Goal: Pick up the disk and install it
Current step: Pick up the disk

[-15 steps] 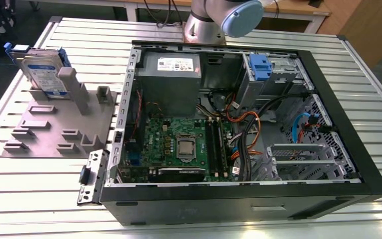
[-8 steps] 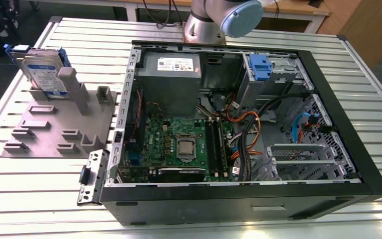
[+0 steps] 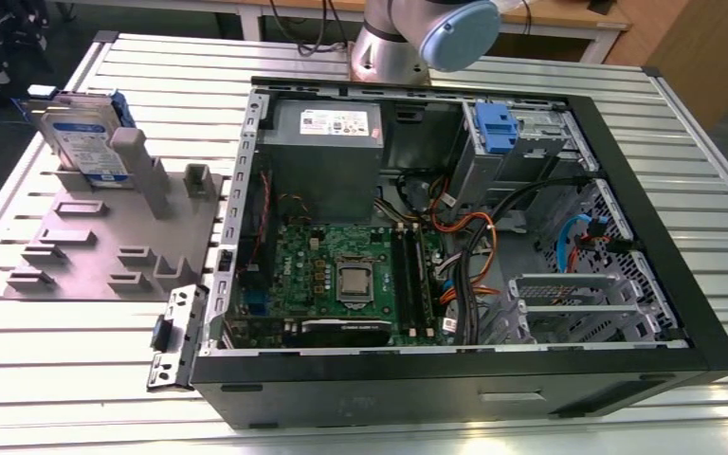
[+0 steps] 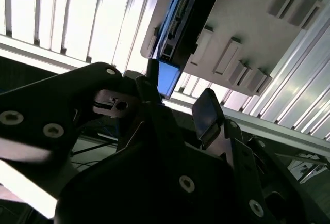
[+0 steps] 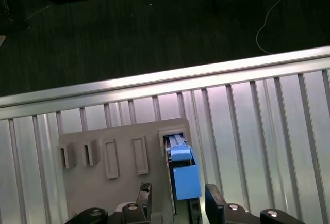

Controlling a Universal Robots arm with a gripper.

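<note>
Your disk [image 3: 81, 133] is silver with a white-and-blue label and blue rails, at ten o'clock from the green motherboard [image 3: 338, 270]; the ribbed table [image 3: 718, 190] is pale grey.

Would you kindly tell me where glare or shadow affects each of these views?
Second wrist view: glare washes out the ribbed aluminium table and the black gripper is a dark silhouette; first wrist view: a bright reflection runs along the table's edge, the floor beyond dim; exterior view: glare whitens the table at the left, the silver hard drive with blue side rails clearly lit.
</note>
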